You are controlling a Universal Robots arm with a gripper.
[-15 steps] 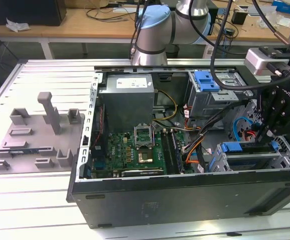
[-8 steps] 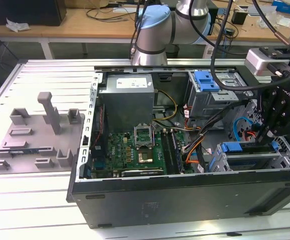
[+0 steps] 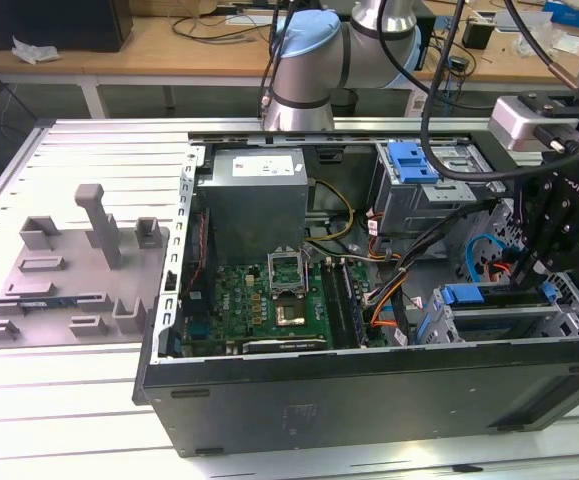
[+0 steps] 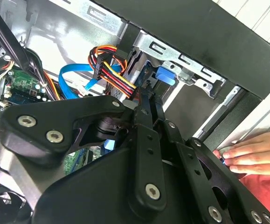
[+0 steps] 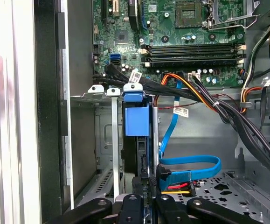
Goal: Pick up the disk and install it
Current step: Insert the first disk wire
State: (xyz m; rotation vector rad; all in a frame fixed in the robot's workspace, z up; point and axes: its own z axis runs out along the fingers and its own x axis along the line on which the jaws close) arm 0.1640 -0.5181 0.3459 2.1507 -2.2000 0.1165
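Inside the open computer case [image 3: 369, 395] lie a green motherboard [image 3: 259, 300] and a grey power supply [image 3: 254, 200], while a grey fixture tray [image 3: 69, 285] sits outside it on the exterior view's left

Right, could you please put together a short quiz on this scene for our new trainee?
1. True or false: the grey fixture tray lies on the table outside the computer case, on the exterior view's left.
2. In the first wrist view, where is the disk? A: on the grey fixture tray. B: slotted in the metal drive cage. C: flat on the motherboard.
3. In both wrist views, what appears just outside the computer case?
Key: 1 true; 2 B; 3 a person's hand.
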